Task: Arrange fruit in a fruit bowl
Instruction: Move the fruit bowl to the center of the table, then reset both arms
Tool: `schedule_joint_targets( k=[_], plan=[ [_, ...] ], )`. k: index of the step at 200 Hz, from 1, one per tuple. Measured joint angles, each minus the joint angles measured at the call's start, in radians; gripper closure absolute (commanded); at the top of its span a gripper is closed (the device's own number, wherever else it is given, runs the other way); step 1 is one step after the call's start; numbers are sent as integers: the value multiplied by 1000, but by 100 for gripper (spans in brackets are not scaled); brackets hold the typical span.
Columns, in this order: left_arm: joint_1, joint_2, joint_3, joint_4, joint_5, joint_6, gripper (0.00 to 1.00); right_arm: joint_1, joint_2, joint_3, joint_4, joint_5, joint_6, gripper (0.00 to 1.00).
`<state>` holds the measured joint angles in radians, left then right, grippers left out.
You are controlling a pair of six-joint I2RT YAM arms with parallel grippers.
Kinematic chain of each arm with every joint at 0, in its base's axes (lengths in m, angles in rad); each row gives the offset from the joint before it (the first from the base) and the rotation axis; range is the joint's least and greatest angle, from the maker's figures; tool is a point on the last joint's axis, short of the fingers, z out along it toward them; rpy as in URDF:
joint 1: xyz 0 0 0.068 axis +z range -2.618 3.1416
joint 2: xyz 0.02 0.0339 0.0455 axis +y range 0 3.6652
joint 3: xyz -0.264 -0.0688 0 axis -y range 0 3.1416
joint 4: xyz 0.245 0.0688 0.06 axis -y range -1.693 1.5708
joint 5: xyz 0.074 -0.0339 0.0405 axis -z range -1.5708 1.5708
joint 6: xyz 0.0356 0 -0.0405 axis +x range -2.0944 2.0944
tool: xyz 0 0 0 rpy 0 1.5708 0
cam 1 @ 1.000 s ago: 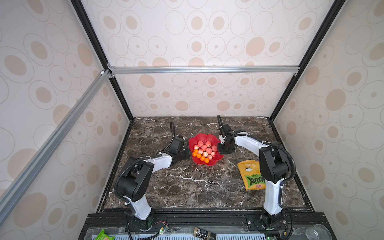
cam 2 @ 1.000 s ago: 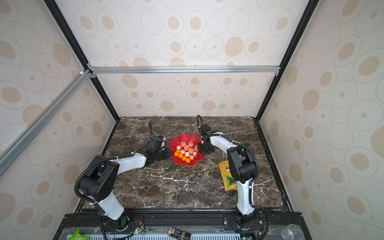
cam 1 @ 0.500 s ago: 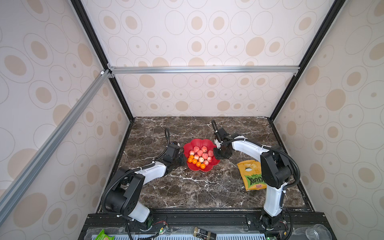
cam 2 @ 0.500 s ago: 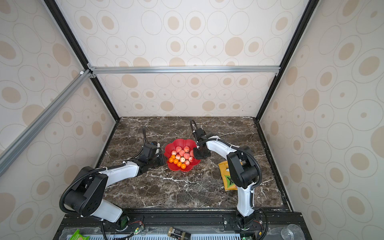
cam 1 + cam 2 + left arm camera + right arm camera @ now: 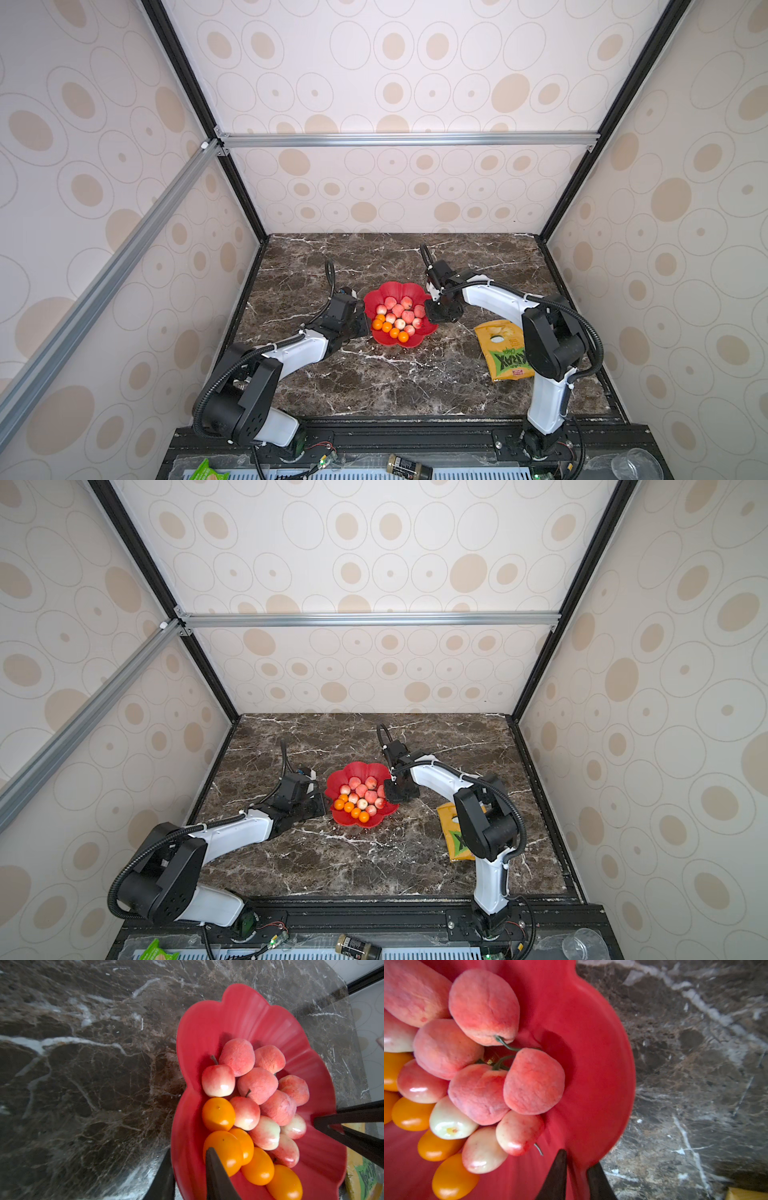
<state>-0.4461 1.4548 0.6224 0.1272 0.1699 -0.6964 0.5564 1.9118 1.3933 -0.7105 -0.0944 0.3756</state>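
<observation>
I see the fruit point(image 5: 397, 318) in the fruit bowl point(image 5: 395, 291) mid-way across the table point(image 5: 374, 382), left gripper point(image 5: 365, 326) astride its left rim, right gripper point(image 5: 428, 316) astride its right rim, snack bag point(image 5: 505, 353) farther right, nearer the front.
</observation>
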Motion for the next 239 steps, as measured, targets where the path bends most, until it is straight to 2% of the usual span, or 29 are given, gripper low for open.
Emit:
schedule_joint_targets(
  k=[52,125,160,198,239],
  plan=[
    [0,11,-7,18,3,-6,69,1,0,-3,0,3,3,75],
    [0,11,-7,14,-5,-16,54,5,0,-2,-9,44,6,68],
    [0,-51,-7,-26,-55,-13,35,5,-12,-1,-37,102,6,47],
    [0,-252,-9,-73,-151,19,2,5,-128,3,-79,188,15,28],
    [0,-503,-48,-85,-283,74,2,5,-373,-94,-14,283,43,14]
  ],
)
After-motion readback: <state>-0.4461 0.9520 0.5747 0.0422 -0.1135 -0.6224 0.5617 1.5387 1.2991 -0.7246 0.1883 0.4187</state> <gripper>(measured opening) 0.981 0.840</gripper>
